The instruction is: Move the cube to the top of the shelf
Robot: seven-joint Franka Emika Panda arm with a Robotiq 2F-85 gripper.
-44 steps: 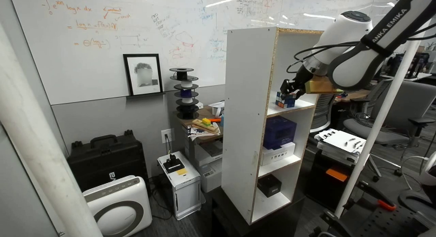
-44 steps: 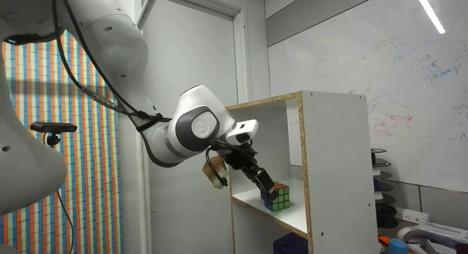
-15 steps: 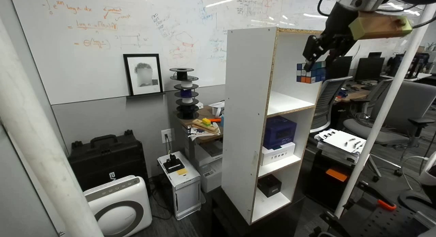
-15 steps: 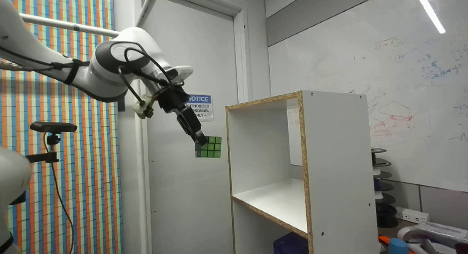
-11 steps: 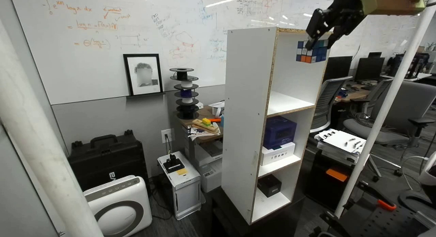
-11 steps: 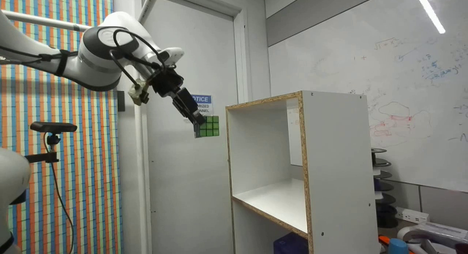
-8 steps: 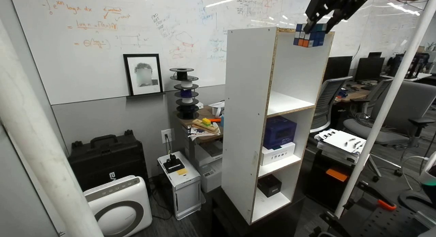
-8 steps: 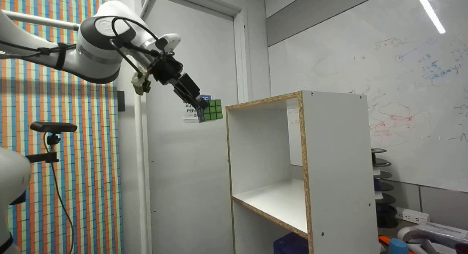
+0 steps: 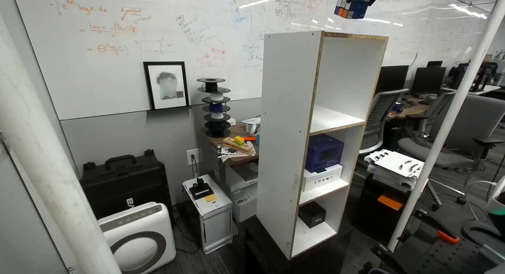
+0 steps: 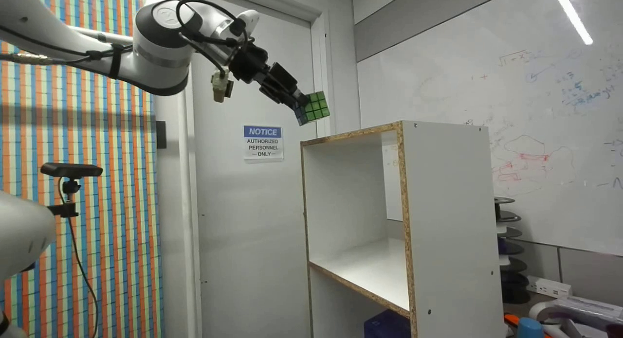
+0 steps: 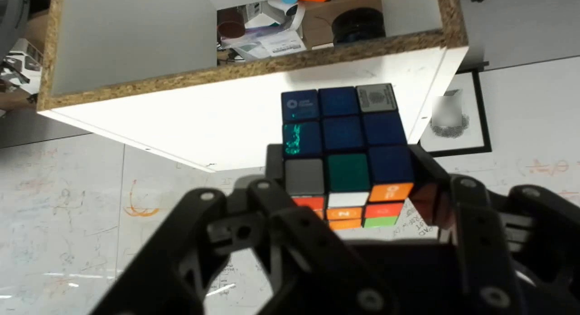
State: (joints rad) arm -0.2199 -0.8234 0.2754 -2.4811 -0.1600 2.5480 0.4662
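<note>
The gripper (image 11: 346,163) has hold of the cube (image 10: 316,108) — its two fingers (image 11: 274,161) sit against opposite sides, with the cube between them. The cube is up in the air near the top of the shelf (image 10: 450,231), higher than the front edge of its top panel, and a gap separates the two in both exterior views. It tilts in an exterior view, where a green face shows. The wrist view, in which the room stands upside down, shows a mostly blue face with the shelf's white upper surface beyond it; whether the cube is over that surface or just in front of the edge, I cannot tell. The arm (image 10: 160,56) comes in from the left of an exterior view, partly in front of a door (image 10: 243,231) with a notice sign (image 10: 263,142). In the shelf's middle compartment a dark-blue box (image 9: 324,152) rests on a white box (image 9: 321,178); a black box (image 9: 312,214) sits in the lowest compartment. Behind the shelf is a whiteboard (image 9: 98,81) with writing on it, and to the shelf's left in an exterior view are a stack of spools (image 9: 216,108) and a black-framed picture (image 9: 166,86).
</note>
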